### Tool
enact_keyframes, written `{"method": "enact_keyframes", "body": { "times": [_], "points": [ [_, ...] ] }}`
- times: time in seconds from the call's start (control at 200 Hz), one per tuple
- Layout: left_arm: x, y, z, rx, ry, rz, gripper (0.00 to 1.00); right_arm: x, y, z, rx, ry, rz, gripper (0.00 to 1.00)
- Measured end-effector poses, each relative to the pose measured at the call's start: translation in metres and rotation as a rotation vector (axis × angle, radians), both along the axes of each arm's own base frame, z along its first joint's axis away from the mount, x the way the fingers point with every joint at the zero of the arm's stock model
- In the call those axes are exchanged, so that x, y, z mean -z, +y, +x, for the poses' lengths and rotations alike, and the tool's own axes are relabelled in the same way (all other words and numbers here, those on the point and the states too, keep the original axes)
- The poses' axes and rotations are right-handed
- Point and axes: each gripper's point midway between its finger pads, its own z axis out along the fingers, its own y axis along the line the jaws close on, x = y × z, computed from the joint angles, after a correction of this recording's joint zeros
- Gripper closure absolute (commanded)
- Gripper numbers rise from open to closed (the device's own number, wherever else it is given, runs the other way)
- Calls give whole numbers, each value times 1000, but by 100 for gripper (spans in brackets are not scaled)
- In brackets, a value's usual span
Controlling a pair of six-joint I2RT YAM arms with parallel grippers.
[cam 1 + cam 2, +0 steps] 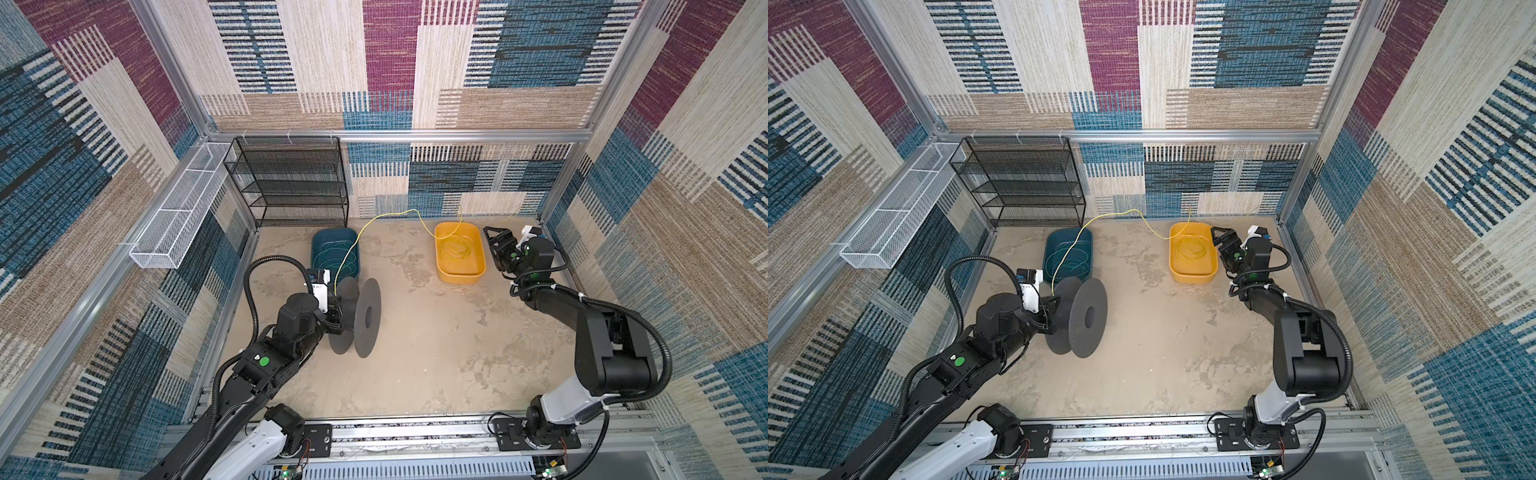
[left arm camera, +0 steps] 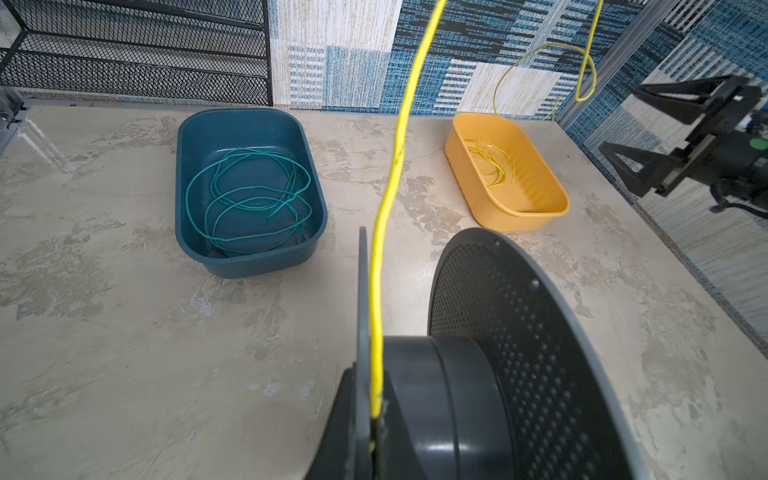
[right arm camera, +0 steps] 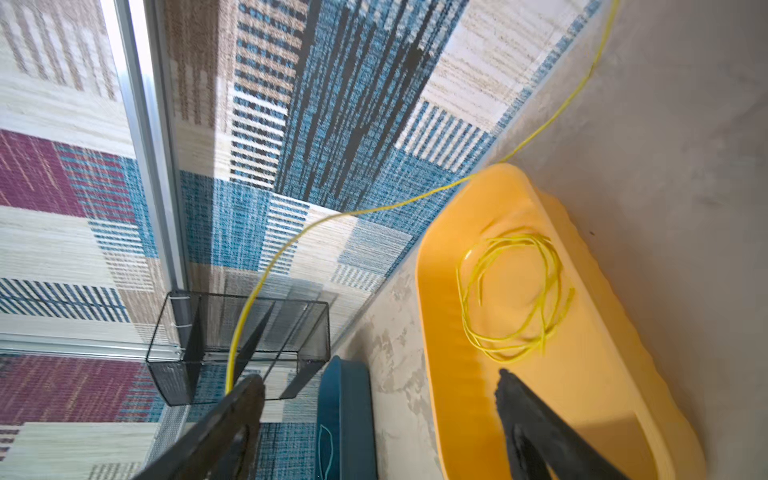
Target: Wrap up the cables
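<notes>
Winding was only at its start, I think. The left claw (image 1: 336, 316) was shut tight on the left round side of the dark grey plastic reel (image 1: 370, 295), on the left of the sandy grey worktop (image 1: 415, 353). The end of the thin bright yellow cable (image 2: 388, 195) looked pinched there too. The drum in the middle of the reel was bare, with no turns of cable on it yet.

From the reel the cable went up, bent high over the dark teal plastic tub (image 2: 249, 266) and came down into the yellow plastic tub (image 2: 511, 220) at the far right. Most of it lay there in loose round loops.

The right claw (image 3: 378, 378) was wide open and held nothing. It was just beside the yellow tub, on its right, with one finger close to the tub's edge. The cable ran past the other finger, but I could not tell if they touched.

Next, I think the right claw had to catch the hanging cable and lead it round the bare drum, while the left claw kept the reel from moving. The cable was very thin and springy, so the claw would need to close all the way, and the loops in the tub might snag.
</notes>
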Motion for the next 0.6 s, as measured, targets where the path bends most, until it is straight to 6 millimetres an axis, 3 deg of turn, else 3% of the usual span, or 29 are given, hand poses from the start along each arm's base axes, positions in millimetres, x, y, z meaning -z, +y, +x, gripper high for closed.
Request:
{"method": "enact_keyframes", "body": {
  "times": [0.13,0.28,0.416,0.601],
  "points": [
    [3,2,-6,4,10,-4,100,-9,-27,24,66,-37,-35,11],
    [7,-5,-9,46,28,-18,100,40,-70,45,163,64,-59,13],
    [8,-12,-12,84,38,-32,100,72,-83,64,183,117,-92,15],
    [7,-13,-13,93,38,-38,100,107,-112,106,225,151,-120,21]
  ]
}}
